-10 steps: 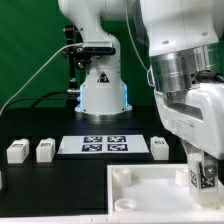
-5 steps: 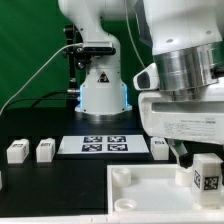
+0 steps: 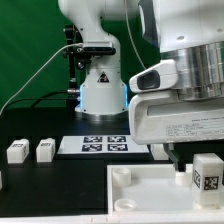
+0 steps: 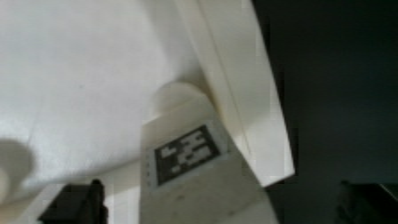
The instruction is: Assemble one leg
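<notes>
A white leg (image 3: pixel 207 173) with a square marker facing the camera stands upright at the near right corner of the large white slab (image 3: pixel 140 196). My gripper (image 3: pixel 200 158) is over it; one dark finger (image 3: pixel 180 158) shows a little to the exterior view's left of the leg, with a gap. In the wrist view the leg (image 4: pixel 192 165) runs down onto the slab (image 4: pixel 89 80) between the dark fingers (image 4: pixel 80 203). It lies beside one finger, with dark space before the other. The gripper (image 4: pixel 222 205) looks open around the leg.
Two more legs (image 3: pixel 16 151) (image 3: pixel 44 150) stand on the black table at the exterior view's left. The marker board (image 3: pixel 105 144) lies in the middle, in front of the robot base (image 3: pixel 100 85). The slab has round corner sockets (image 3: pixel 121 176).
The hand has turned about a sixth of a turn over the slab's corner, and the gripper has opened around the leg, its marker still facing the camera. In the last half second little has moved.
</notes>
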